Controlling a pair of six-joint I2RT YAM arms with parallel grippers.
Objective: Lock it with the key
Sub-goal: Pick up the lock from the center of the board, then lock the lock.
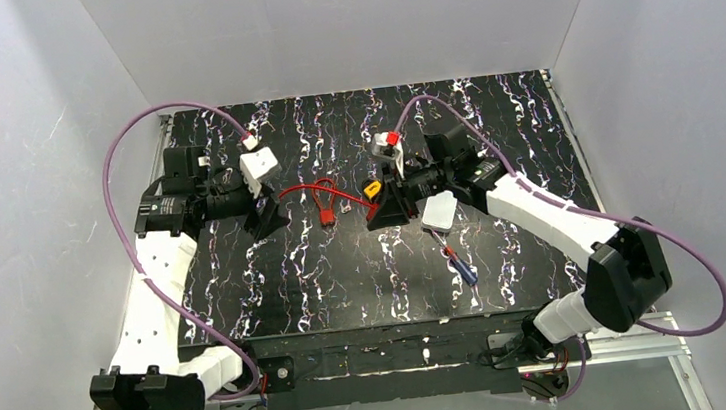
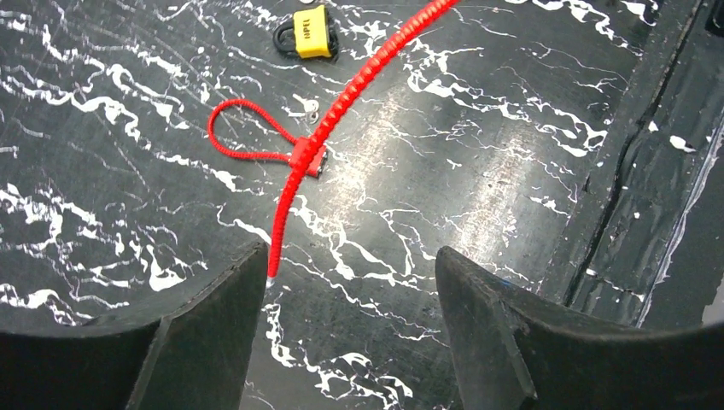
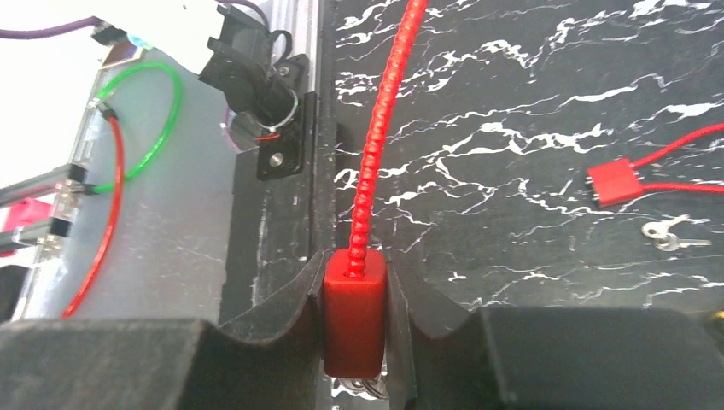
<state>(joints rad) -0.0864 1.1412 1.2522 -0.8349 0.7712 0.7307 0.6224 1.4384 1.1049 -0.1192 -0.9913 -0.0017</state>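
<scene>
Clamping red lock in right gripper, mid-table.
Holding left gripper spread apart, empty, just above cable end; spotting key flat beside small red block.

— How many arms do we count?
— Two: the left arm and the right arm.
— And the red things?
— We see one thick ribbed cable ending in one red block, plus one thin red cord with one small clip.
— What else do we have?
— One yellow padlock and one screwdriver. For the silver key, we cannot tell whether it is one or two.
</scene>
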